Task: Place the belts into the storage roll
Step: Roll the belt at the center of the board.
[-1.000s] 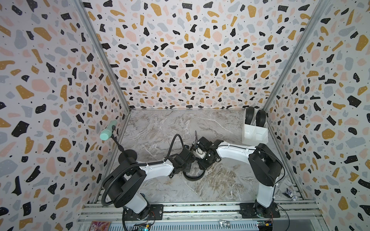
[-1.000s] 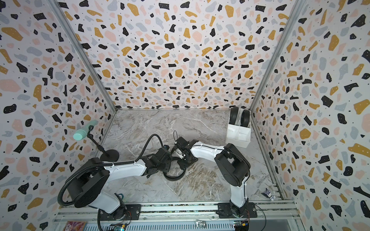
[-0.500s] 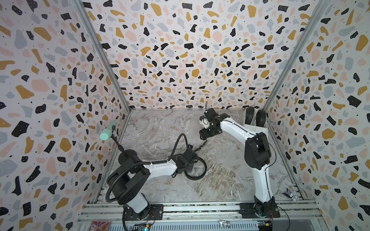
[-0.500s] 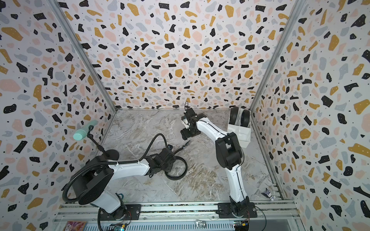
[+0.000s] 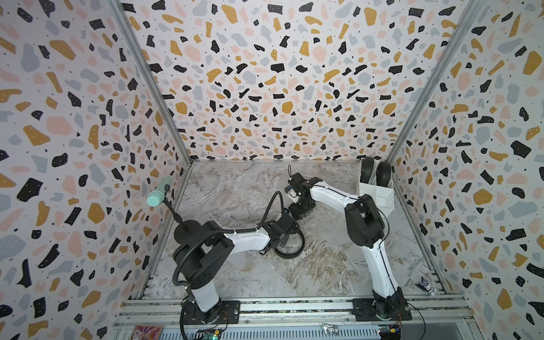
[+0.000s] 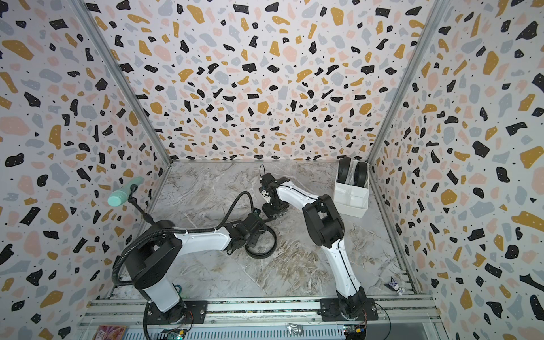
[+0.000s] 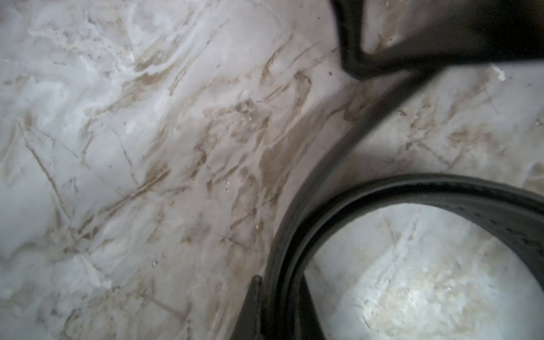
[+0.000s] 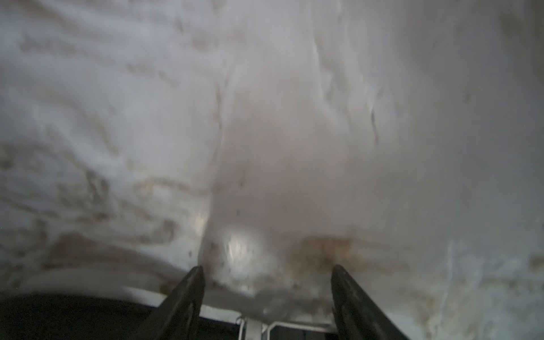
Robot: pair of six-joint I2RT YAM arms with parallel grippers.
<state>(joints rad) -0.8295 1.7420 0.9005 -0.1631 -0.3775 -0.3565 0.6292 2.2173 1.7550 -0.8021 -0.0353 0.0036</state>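
— First entry?
— Storage roll (image 6: 350, 203), white, at the table's (image 6: 206, 265) far right corner; two rolled belts (image 6: 343, 173) standing in its far end.
— Second?
— Third belt (image 6: 260, 256), looped, mid-table.

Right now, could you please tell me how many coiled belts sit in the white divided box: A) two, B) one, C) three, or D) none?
A: two black coiled belts stand side by side in the far cells of the storage roll; a third belt lies on the table.
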